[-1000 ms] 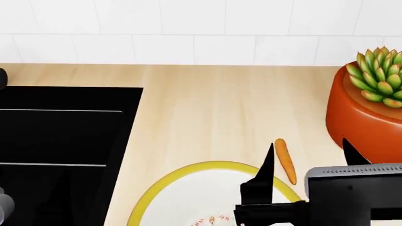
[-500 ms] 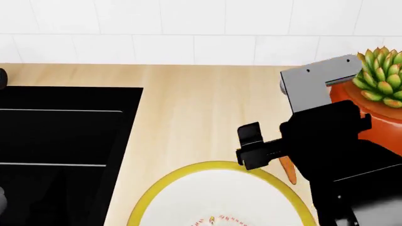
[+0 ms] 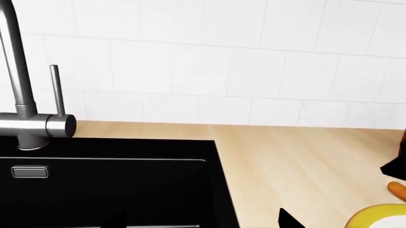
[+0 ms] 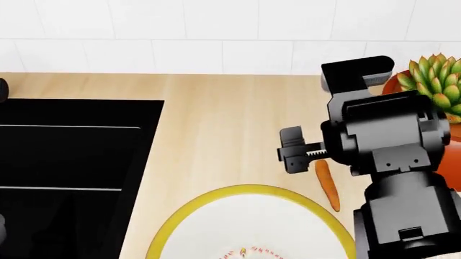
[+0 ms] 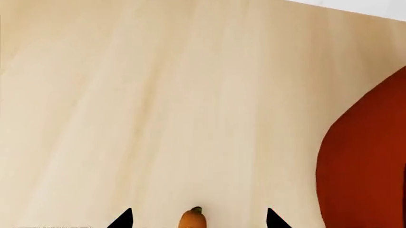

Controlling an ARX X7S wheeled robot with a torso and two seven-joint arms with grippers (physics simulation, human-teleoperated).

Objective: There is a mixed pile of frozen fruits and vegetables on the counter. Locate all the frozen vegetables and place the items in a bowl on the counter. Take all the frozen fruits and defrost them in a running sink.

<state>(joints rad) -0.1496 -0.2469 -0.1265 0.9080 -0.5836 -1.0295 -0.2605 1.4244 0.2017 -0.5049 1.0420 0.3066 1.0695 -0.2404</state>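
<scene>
Since a second ago the right arm has swung up from the near edge of the head view and now stands over the counter [image 4: 223, 124], its black body covering part of the orange-red plant pot [image 4: 450, 156] and the ground beside it. Half a second ago it sat slightly lower and closer to the bowl; now it is nearer the wall tiles [image 4: 216, 38].

The right pincer [image 5: 197, 219] points down at the counter with its two dark fingertips [image 5: 121, 219] spread apart. The carrot [image 5: 192, 219] lies between them, its stem end showing midway in the gap, and neither tip touches it. In the head view the carrot [image 4: 326, 185] pokes out from under the pincer toward the robot, lying flat on the wood just beside the yellow rim of the bowl [image 4: 216, 198]. The plant pot is close on the pincer's outer side, and the green succulent [image 4: 435, 81] rises behind the arm.

The bowl sits on the near side of the right pincer; the black sink [image 4: 65, 162] is well apart from it, across bare counter.

The left pincer [image 3: 288, 219] shows two dark tips well apart at the edge of its wrist view, so it is spread open. Ahead of it are the sink basin and the grey faucet [image 3: 25, 99]; the bowl's rim and the carrot's end sit off to its side.
</scene>
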